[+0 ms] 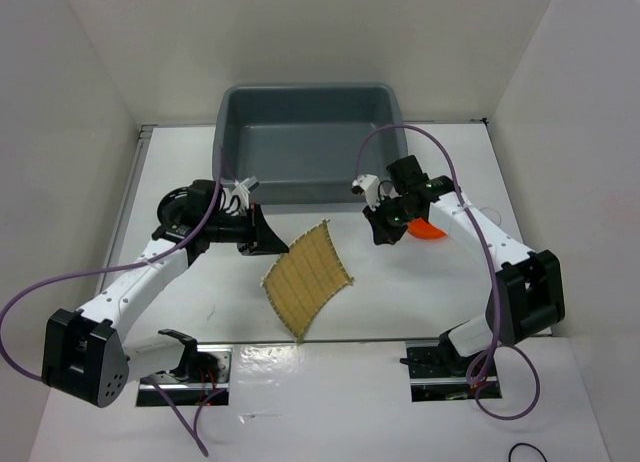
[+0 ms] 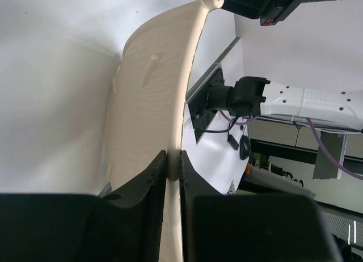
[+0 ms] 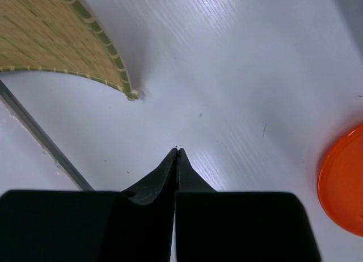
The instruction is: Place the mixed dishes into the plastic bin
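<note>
Nearest the arm bases, the mat (image 1: 308, 279) sits in the middle of the tabletop (image 1: 420, 302). It is bowed and tipped up rather than flat, with its near corner close to the seam along the tabletop's front. The left claw (image 2: 173, 160) is clamped on the mat's left edge. In the left wrist view its two black fingers (image 2: 153, 177) stand only a sliver apart with the pale rim of the mat pinched between them, and the mat curves up and away from the tips. Whether the mat's lower edge touches the tabletop cannot be told.

To the right of the mat and a little farther back, the right claw (image 3: 177, 154) is clenched tight, its tips pressed together on nothing. It points down over bare tabletop between the mat's right corner and the orange plate (image 1: 428, 232). That plate lies flat just beside the claw, apart from it.

Off to the left, the black plate (image 1: 177, 204) lies mostly hidden under the left arm. At the back stands the bin (image 1: 390, 107), with both claws outside it, near its front wall.
</note>
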Tool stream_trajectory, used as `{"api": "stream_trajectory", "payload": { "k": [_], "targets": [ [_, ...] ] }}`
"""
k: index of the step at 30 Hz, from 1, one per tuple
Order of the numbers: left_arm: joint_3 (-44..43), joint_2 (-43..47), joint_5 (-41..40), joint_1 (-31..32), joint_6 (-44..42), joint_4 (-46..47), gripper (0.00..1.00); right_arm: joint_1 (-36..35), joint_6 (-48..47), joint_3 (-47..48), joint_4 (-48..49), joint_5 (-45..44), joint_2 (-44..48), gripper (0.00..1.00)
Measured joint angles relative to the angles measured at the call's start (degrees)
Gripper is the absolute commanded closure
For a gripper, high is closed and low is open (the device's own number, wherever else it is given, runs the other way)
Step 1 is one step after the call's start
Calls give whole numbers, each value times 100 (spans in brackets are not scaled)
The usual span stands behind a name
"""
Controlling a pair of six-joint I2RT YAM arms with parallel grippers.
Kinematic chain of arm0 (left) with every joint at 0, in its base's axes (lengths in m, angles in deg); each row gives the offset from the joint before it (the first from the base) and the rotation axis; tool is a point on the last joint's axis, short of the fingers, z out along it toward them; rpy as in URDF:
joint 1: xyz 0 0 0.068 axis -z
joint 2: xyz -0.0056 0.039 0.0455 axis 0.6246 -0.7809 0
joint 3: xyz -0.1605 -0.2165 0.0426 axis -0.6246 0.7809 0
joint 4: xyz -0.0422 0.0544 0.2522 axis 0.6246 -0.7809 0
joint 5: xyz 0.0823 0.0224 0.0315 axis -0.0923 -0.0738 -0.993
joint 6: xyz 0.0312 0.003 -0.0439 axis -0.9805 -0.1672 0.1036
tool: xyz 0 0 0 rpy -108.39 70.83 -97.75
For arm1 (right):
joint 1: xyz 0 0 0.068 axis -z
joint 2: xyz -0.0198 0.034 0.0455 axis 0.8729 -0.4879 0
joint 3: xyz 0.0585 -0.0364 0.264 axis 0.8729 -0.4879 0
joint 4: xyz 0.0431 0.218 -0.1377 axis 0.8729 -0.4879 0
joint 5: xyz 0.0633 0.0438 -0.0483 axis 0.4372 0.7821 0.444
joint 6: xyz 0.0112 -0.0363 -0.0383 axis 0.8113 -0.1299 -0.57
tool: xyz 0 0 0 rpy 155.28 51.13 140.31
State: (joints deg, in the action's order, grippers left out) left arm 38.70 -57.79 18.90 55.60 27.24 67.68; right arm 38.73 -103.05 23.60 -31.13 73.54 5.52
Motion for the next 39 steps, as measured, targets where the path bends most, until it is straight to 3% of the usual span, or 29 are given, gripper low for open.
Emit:
{"api": "stream_trajectory", "payload": {
  "k": [10, 14, 20, 30, 39],
  "targets": [
    [15, -2, -11, 0, 9, -26, 100, -39, -105, -9, -127, 461, -2, 100],
    [330, -52, -96, -17, 9, 94, 100, -422, -216, -28, -195, 616, -111, 100],
    [999, -446, -315, -20, -24, 94, 100, -1102, -544, -70, -109, 26, -691, 100],
    [1198, -1596, -417, -24, -306, 422, 100, -1088, -1110, -315, -107, -579, -1604, 100],
    [1239, -2247, -365, -20, -597, 579, 100, -1143, -1458, -369, -444, -551, -1683, 100]
  ]
}}
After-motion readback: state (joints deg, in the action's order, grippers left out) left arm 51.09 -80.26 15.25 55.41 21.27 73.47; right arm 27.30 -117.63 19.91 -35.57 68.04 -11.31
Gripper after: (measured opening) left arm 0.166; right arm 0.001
